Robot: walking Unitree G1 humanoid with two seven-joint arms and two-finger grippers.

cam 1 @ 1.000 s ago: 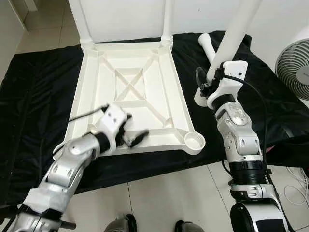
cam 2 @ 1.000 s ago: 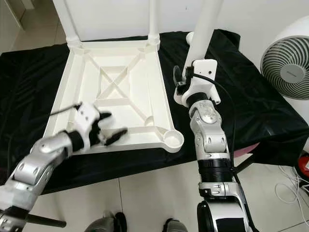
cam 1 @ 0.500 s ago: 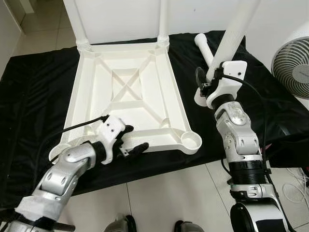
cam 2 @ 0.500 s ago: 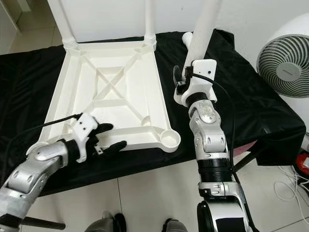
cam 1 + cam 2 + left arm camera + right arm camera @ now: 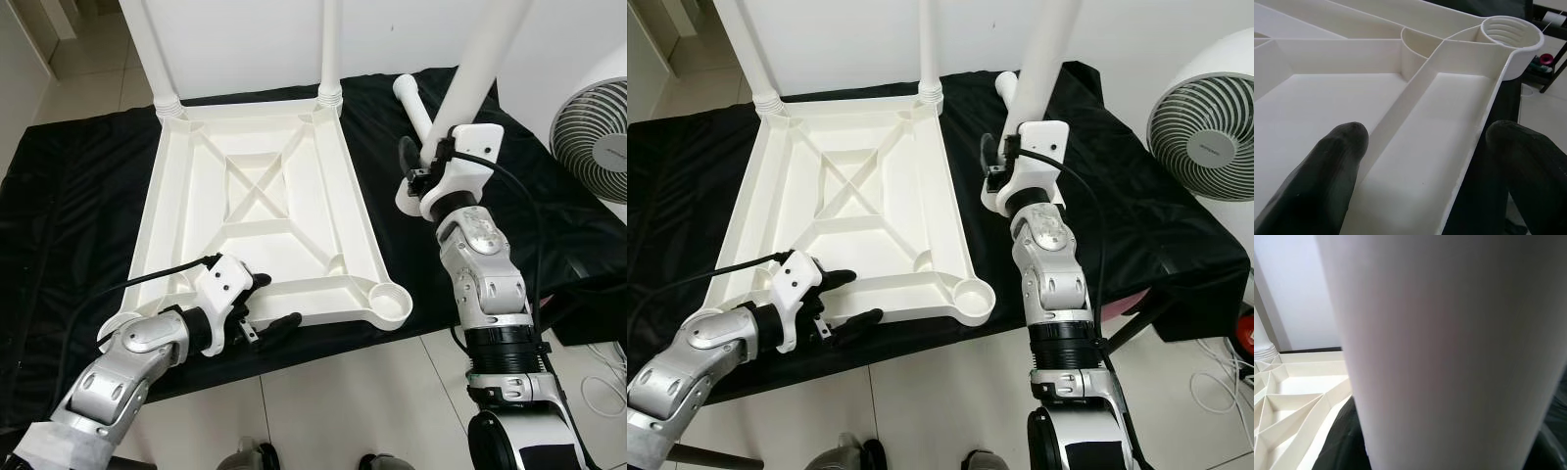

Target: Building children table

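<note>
The white plastic table top [image 5: 362, 230] lies upside down on a black cloth. Two white legs [image 5: 330, 49] stand in its far corner sockets. Its near right socket [image 5: 392, 302] is empty. My left gripper [image 5: 269, 305] is open at the near rim, one finger [image 5: 1327, 171] over the inside of the top and the other finger [image 5: 1528, 161] outside it, with the rim between them. To the right of the top, my right gripper [image 5: 431, 162] is shut on a third white leg [image 5: 475, 69], held upright and leaning a little. A fourth leg [image 5: 416, 103] lies on the cloth behind it.
The black cloth [image 5: 69, 196] covers a low platform that ends just before my feet, and pale floor tiles [image 5: 372, 401] lie below. A white fan [image 5: 593, 127] stands at the far right. A white wall rises behind the table top.
My left gripper has drawn back from over the inside of the table top to its near rim, still open. The right gripper holds the leg as before. The camera has shifted a little.
</note>
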